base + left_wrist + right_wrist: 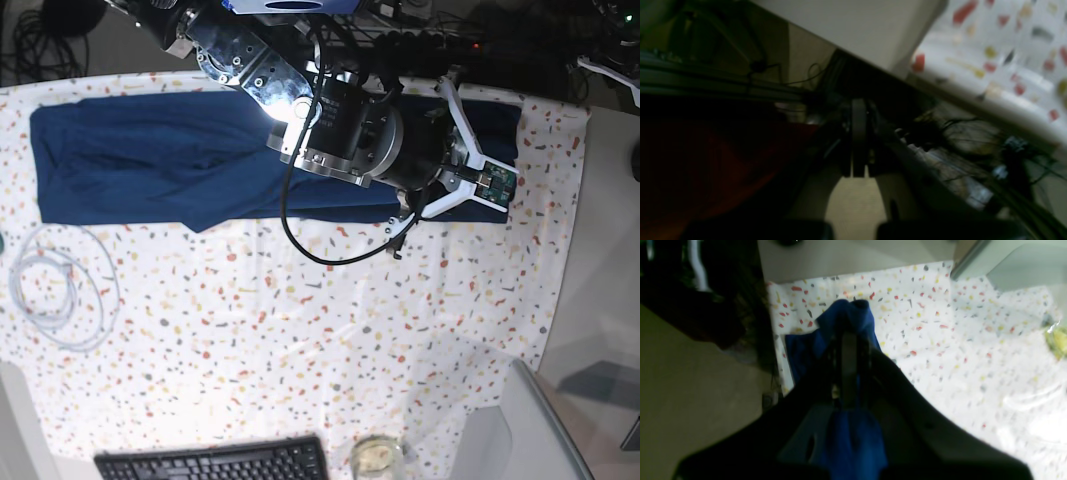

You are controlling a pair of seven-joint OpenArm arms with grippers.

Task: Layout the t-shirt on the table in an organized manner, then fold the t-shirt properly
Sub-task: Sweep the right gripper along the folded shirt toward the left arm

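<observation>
Overhead, the t-shirt (170, 160) lies along the far edge of the tabletop (300, 330), stretched into a long dark navy band that runs from the far left corner to the far right one. Its fabric is plain and unprinted, with soft diagonal creases across the middle and a lower hem that dips into a shallow point left of centre; the left end is squared off, while the right end is partly hidden under a robot arm. The tabletop wears a white cloth flecked with red, yellow and grey. The right claw (848, 366) is pressed together on a bunched fold of the t-shirt (853, 436): in the right wrist view bright blue cloth puckers up beyond the fingertips and hangs below them, over the cloth's corner. The left claw (858, 140) is pressed together with nothing visible between its fingers; its own view is dark and blurred, looking past the tabletop's edge toward cables (973, 150) and a red shape (706, 160) below. On the near side lie a coil of white cable (60, 285) at the left, a black keyboard (215, 462) and a small glass jar (376, 456).
</observation>
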